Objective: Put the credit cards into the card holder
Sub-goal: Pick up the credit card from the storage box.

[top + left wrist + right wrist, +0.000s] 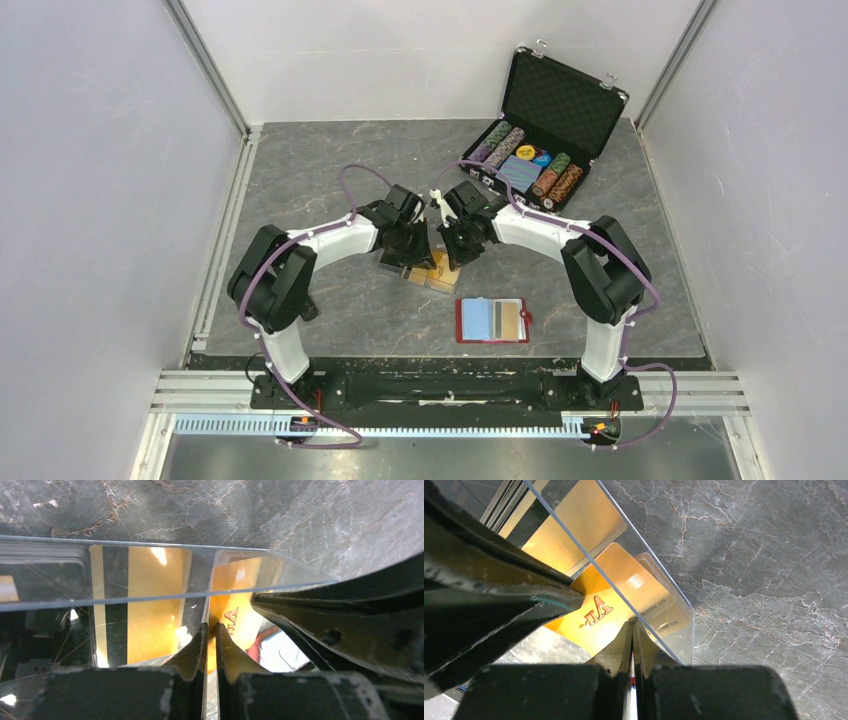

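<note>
Both grippers down at the tray, one tan panel, card or pocket, in the holder.

Your left gripper (210, 635) and right gripper (632, 630) each have their jaws pinched to a thin slit; you can't tell whether either has caught anything. Just past the right fingertips lies a gold card (599, 610), with more cards (150, 605) stacked beyond it inside the clear tray (150, 592), whose wall crosses right in front of both tips. Back behind your grippers, toward the bases, the holder (478, 318) lies open and flat, well apart from the tray. One tan panel shows in it, card or pocket, you can't say. Judge the job barely begun at most: nearly every card, if not all, has yet to be lifted and slotted in.
</note>
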`<state>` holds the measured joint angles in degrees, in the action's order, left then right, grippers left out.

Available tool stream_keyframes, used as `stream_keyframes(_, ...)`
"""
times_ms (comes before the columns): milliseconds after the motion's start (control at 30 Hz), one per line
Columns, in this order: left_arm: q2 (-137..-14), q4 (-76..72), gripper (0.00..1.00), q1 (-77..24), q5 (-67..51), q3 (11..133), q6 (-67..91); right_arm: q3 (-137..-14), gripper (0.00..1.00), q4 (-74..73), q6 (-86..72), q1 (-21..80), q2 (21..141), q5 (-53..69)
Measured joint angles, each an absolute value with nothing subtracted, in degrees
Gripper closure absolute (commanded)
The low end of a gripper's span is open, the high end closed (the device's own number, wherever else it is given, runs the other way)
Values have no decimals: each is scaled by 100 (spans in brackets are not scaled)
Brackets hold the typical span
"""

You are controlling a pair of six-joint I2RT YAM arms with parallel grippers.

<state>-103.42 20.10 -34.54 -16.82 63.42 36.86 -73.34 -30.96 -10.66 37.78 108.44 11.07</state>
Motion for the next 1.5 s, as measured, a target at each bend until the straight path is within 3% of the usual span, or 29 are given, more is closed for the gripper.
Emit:
stream_keyframes(167,-10149,2034,94,-3465,-1737,6361,3688,-7334,100,-3094,-1066,3776,10844,1129)
stream_keyframes(333,-10110,1957,84,-3454,-1929,6361,3701,-7334,100,-3092,-1063,3765,10844,1166)
stream_keyframes(467,-10191,1566,82,-3468,-2265,6351,3813,-7312,100,-3050,-1068,3767,10831,1175)
stream_keyframes(600,-10289,1337,98,-3489,-2506,6348,3938,-7297,99,-3050,-1085,3763,10827,1177)
stream_keyframes(733,-10320,1363,98,-3470,-2456,6344,3935,-7225,94,-3074,-1083,3734,10748,1149)
stream_keyframes(900,-10318,1389,98,-3509,-2351,6342,3935,-7105,80,-3057,-1092,3691,10567,1149)
stream_keyframes(1300,-9161,1278,98,-3522,-2010,5979,3959,-6643,25,-2495,-1459,2893,8849,1789)
stream_keyframes(1500,-8361,569,98,-3428,-2062,5315,4276,-5854,15,-1844,-1892,2224,8250,2689)
